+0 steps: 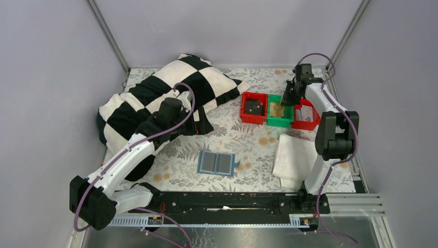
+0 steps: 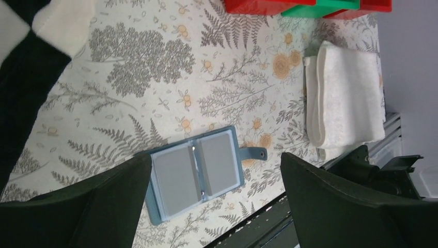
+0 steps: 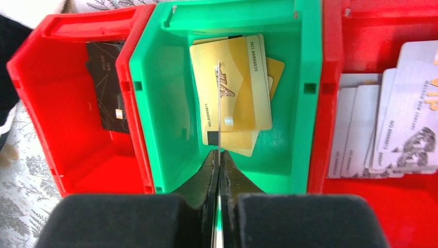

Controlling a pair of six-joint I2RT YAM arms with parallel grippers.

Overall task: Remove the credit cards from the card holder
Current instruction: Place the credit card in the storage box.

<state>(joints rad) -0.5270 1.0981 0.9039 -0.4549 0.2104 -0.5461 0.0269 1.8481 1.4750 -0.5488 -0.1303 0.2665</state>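
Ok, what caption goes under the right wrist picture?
Right gripper pinches a card edge-on above gold cards in the green bin.

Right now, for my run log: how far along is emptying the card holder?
Done: black card in the left red bin, gold cards in the green bin, pale cards in the right red bin. In hand: right end effector shut on a card, edge-on above the green bin. Left: the card holder lies open, the left end effector open near it; whether it holds more cards is unclear.

Lab test booth; plain grey walls (image 1: 227, 31), aluminium posts (image 1: 109, 36), mounting rail (image 1: 232, 204).
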